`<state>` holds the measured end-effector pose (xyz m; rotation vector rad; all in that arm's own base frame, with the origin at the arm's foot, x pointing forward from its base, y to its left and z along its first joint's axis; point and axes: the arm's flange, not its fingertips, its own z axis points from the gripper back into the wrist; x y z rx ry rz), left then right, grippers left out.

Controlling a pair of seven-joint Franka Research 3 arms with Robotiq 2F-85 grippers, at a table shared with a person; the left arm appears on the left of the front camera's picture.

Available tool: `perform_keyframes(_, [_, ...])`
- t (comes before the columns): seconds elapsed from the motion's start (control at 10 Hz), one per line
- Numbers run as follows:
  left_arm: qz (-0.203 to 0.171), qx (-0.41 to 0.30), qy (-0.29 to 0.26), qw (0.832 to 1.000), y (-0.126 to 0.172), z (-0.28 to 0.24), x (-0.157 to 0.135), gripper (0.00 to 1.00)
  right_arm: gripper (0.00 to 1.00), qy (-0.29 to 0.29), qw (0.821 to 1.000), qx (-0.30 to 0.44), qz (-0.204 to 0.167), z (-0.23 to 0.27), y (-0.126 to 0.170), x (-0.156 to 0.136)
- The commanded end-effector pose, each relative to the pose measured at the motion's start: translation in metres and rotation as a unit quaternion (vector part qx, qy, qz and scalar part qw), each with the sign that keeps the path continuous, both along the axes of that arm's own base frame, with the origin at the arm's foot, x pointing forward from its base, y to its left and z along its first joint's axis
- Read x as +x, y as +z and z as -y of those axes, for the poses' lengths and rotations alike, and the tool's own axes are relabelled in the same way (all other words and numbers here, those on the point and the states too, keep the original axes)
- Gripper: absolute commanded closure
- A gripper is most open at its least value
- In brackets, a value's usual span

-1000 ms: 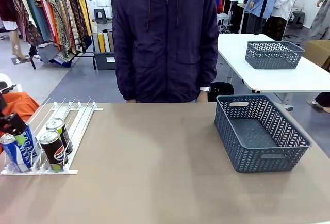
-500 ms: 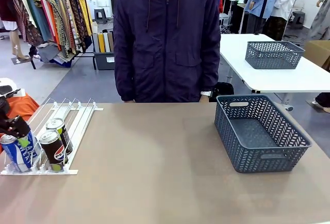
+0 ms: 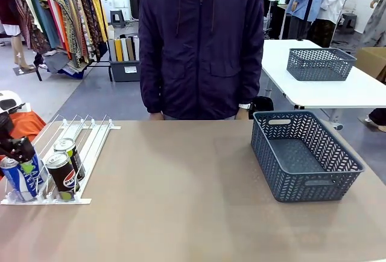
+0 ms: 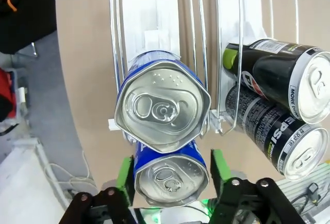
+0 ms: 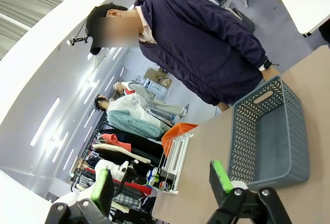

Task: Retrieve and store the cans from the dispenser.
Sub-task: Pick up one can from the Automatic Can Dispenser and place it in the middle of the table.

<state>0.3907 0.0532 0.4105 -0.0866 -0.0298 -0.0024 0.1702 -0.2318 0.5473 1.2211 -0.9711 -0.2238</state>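
The dispenser (image 3: 90, 144) lies at the table's left end, its white rails (image 4: 149, 17) running away from me in the left wrist view. Two blue-and-white cans stand in its outer lane. My left gripper (image 3: 18, 148) (image 4: 171, 163) is closing around the front blue can (image 4: 170, 180), a green pad at each side. The second blue can (image 4: 162, 108) sits right behind it, touching it. Two blue cans show in the front view below the gripper. Two black Pepsi cans (image 3: 62, 176) (image 3: 71, 153) fill the neighbouring lane. My right gripper (image 5: 161, 180) hangs open high above the table.
A dark grey-blue lattice basket (image 3: 283, 171) (image 5: 268, 131) stands on the table's right side with nothing in it. A person (image 3: 202, 44) in a dark jacket stands at the far edge, hands down. Another basket (image 3: 319, 64) sits on a white table behind.
The left gripper's jaws are closing in from wide open around the front blue can. The person has shifted slightly to the right. The cans have not moved.
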Motion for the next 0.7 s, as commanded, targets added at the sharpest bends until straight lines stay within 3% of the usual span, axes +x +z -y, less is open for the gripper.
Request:
perform_keyframes(0.0, [0.005, 0.007, 0.016, 1.000, 0.000, 0.004, -0.001, 1.00, 0.00, -0.002, 1.000, -0.002, 0.017, 0.001, 0.005, 0.004])
perform_keyframes(0.6, [0.011, 0.017, 0.000, 1.000, 0.011, 0.011, -0.004, 1.00, 0.00, -0.002, 1.000, -0.002, 0.017, 0.001, 0.005, 0.004])
